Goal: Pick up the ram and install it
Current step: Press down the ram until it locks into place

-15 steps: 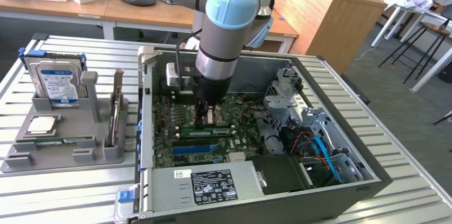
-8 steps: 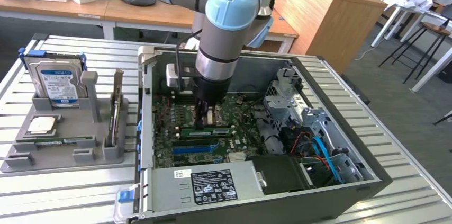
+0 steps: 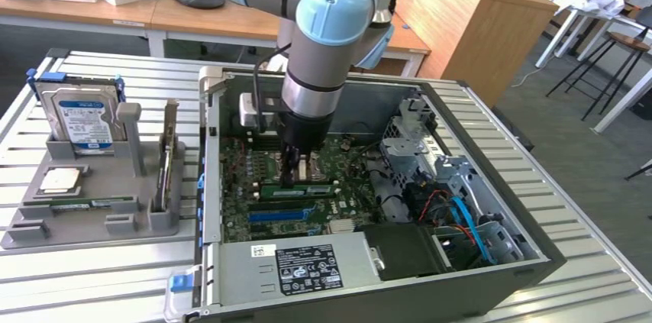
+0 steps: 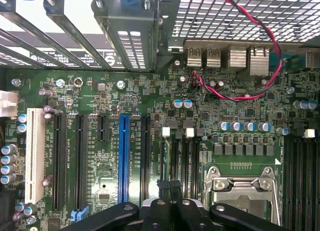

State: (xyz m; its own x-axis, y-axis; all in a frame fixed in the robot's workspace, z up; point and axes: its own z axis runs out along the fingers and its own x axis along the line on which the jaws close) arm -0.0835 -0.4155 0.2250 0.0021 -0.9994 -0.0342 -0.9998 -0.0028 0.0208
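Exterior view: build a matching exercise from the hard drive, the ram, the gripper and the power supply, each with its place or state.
1 hard drive
2 ram
3 gripper
4 power supply

a shut, lowered into the computer case
b upright in the grey holder
c in a slot on the motherboard, under the gripper
d labelled box at the case's edge

Pairs: 1-b, 2-c, 3-a, 4-d.

Ribbed silvery metal on the worktop (image 3: 91,277), dull sheen. The computer case (image 3: 530,262) looks like matt dark-grey painted metal. Glossy green circuit board (image 4: 150,106) inside, with a shiny blue plastic slot (image 4: 123,158). The pincer (image 4: 170,188) is black, smooth, slightly glossy. The parts holder (image 3: 97,220) looks like matt grey plastic.
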